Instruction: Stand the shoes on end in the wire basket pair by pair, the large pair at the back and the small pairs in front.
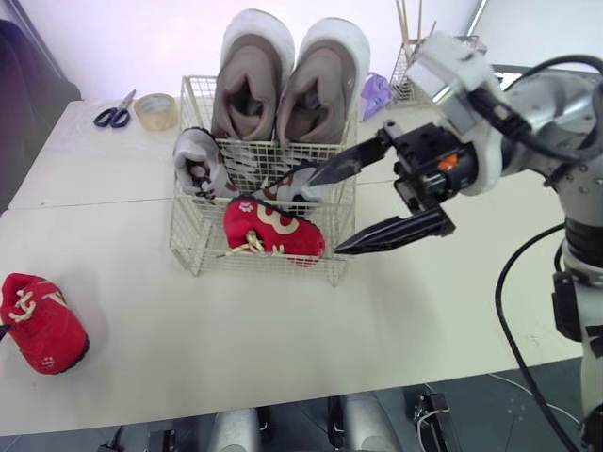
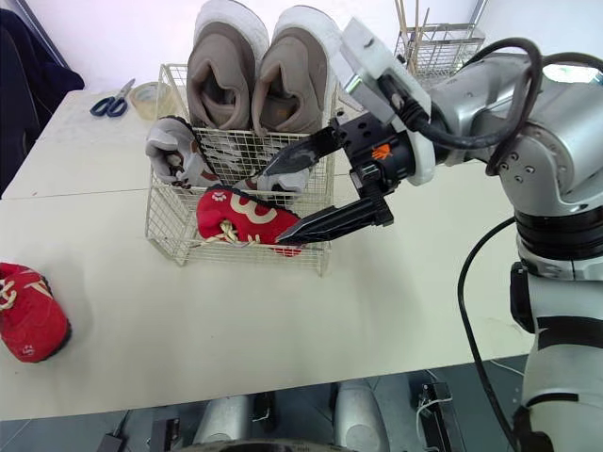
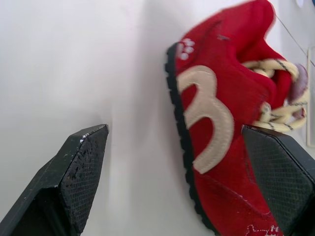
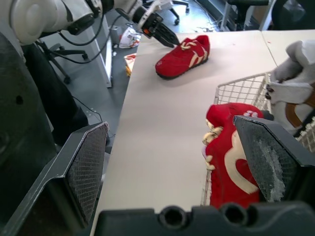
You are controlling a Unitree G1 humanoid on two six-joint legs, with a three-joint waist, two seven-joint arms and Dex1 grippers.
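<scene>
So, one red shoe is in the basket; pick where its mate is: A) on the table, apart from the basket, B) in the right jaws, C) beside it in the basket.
A: the second red shoe lies on the table, well clear of the wire basket.

- The basket (image 1: 193, 240) stands on the table (image 1: 377, 311).
- Large shoes (image 1: 283, 85) stand on end at the basket's back.
- A small shoe (image 1: 273, 231) lies at the basket's front.
- A loose shoe (image 1: 42, 323) lies well left of the basket, nearer the table's front edge.
- Scissors (image 1: 115, 113) and a tape roll (image 1: 155, 111) lie behind the basket, to its left.
</scene>
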